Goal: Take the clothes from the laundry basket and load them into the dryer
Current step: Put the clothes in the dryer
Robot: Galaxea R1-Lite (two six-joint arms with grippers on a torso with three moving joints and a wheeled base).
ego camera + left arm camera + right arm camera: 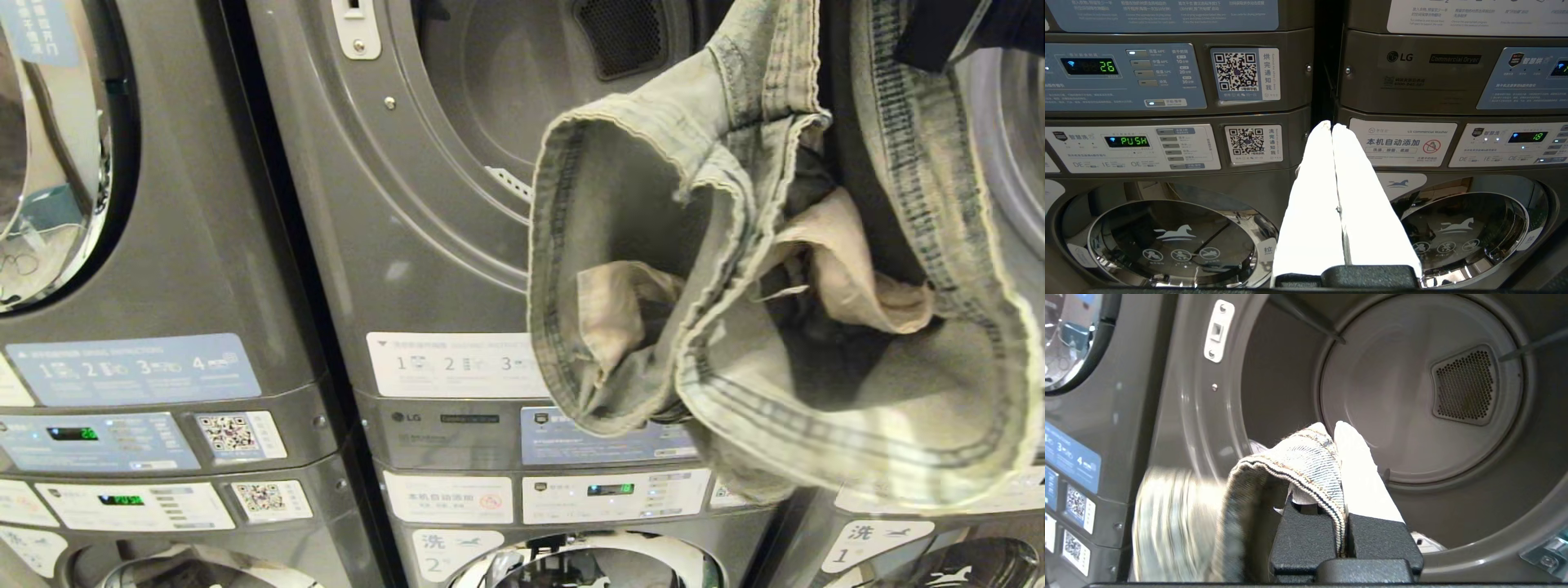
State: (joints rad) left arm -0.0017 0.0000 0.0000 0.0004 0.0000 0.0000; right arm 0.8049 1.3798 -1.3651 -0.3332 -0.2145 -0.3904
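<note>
Dryer [1274,396] mouth stands wide open w/ bare drum [1412,400] behind it; clear way in past the right gripper [1331,437]. Denim garment [775,327] hangs off its fingers [1359,469], draping over the lower rim and blocking the control panel [604,437] below. Latch plate [1218,330] sits on the rim's far side. Left gripper [1331,126] faces the closed washer doors [1175,241], no entry there.

Clothes [759,269] hang before dryer [424,204] opening (right pincer [1336,435]).
</note>
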